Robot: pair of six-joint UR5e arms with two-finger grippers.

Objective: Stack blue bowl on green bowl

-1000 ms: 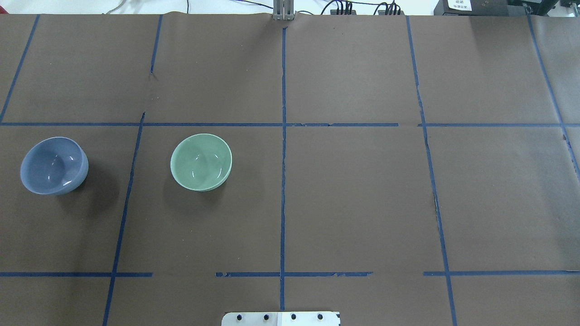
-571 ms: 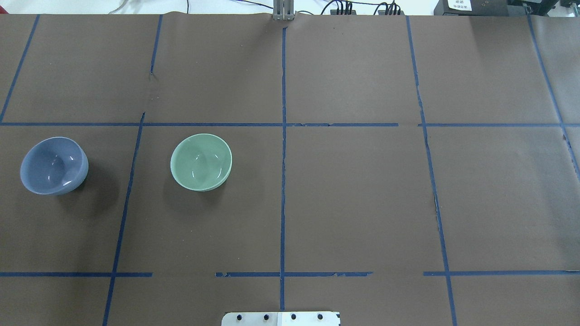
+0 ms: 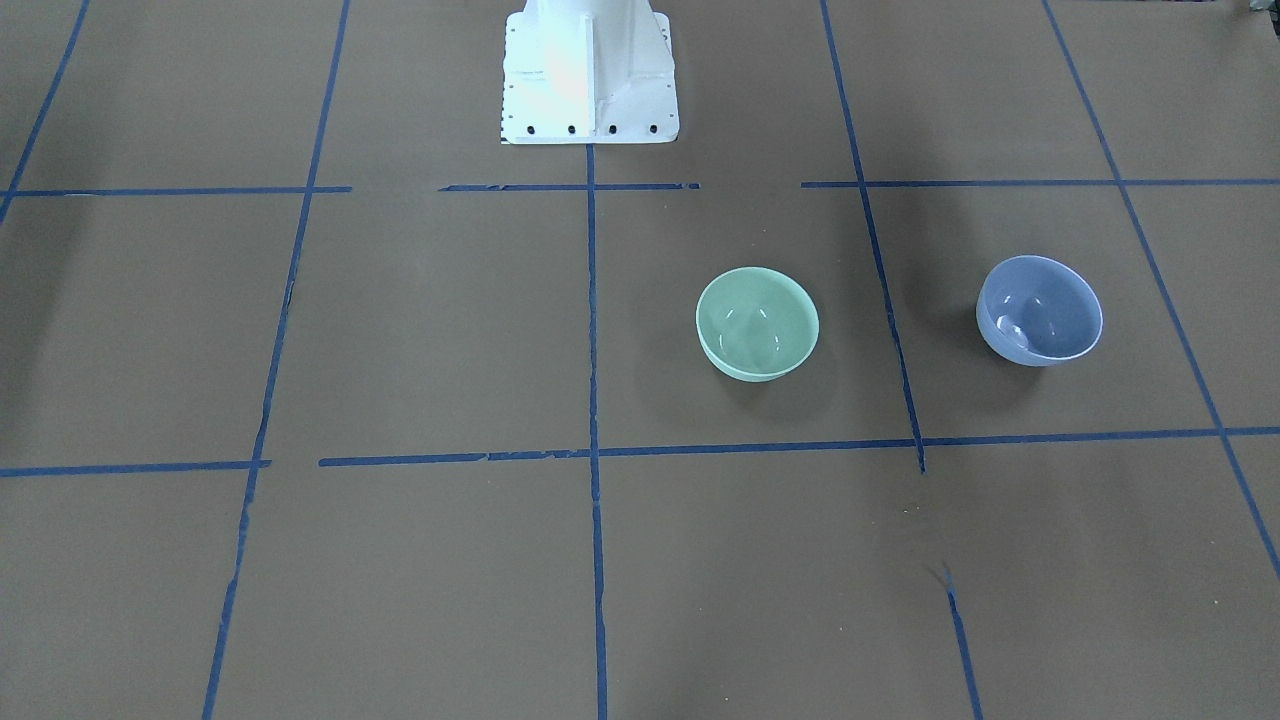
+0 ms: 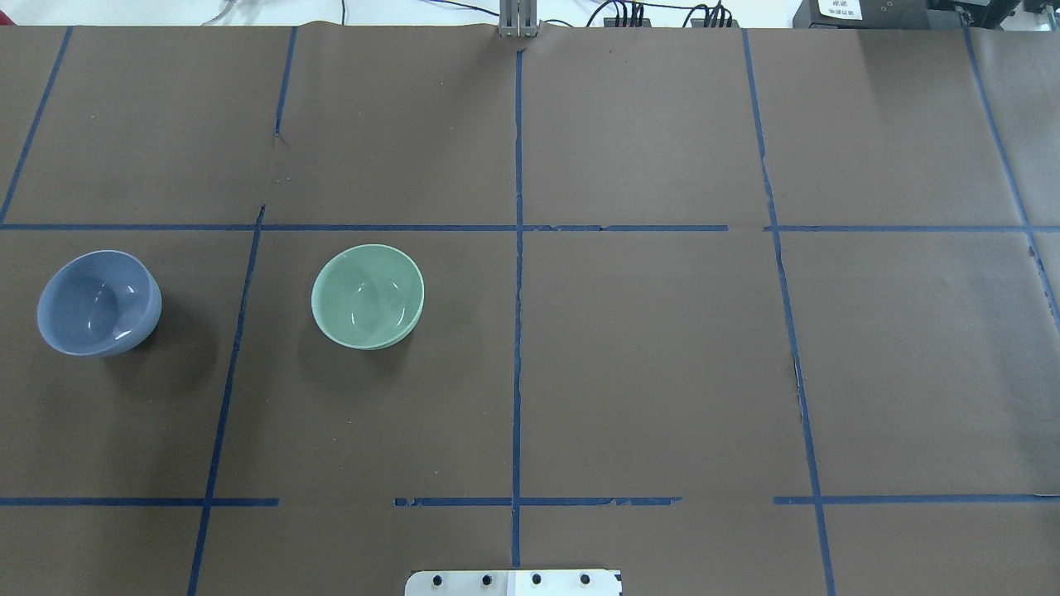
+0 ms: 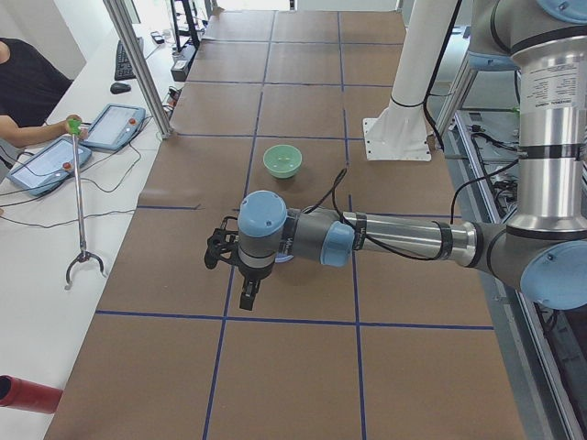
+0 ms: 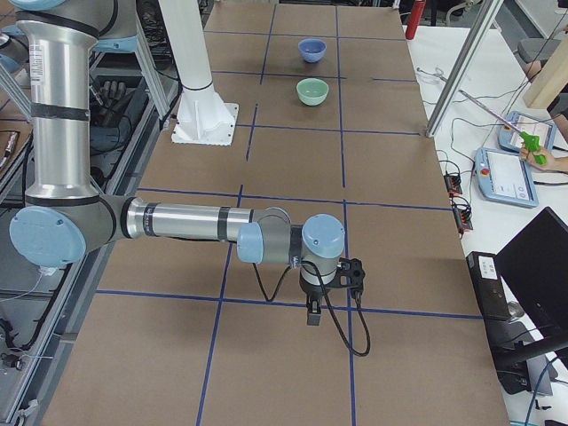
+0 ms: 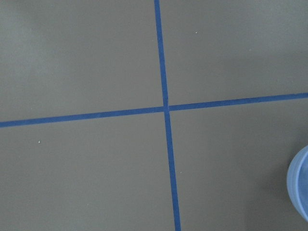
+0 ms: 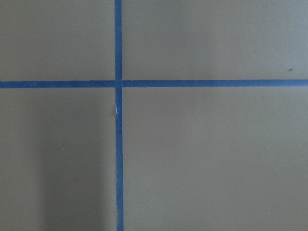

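"What's around, starting from the robot?"

"Its white base (image 4: 513, 582), then a brown table (image 4: 662, 372) crossed by blue tape lines (image 4: 517, 331). One line runs between the bowls."

"And the bowls?"

"The blue bowl (image 4: 98, 304) stands upright, far to the robot's left. The green bowl (image 4: 368, 296) is apart from it, toward the centre."

"And the fingers?"

"The left gripper (image 5: 215, 252) hangs above the table, and the blue bowl's rim shows at its wrist view's edge. The right gripper (image 6: 353, 271) is well apart. I cannot tell whether either is wide or narrow."
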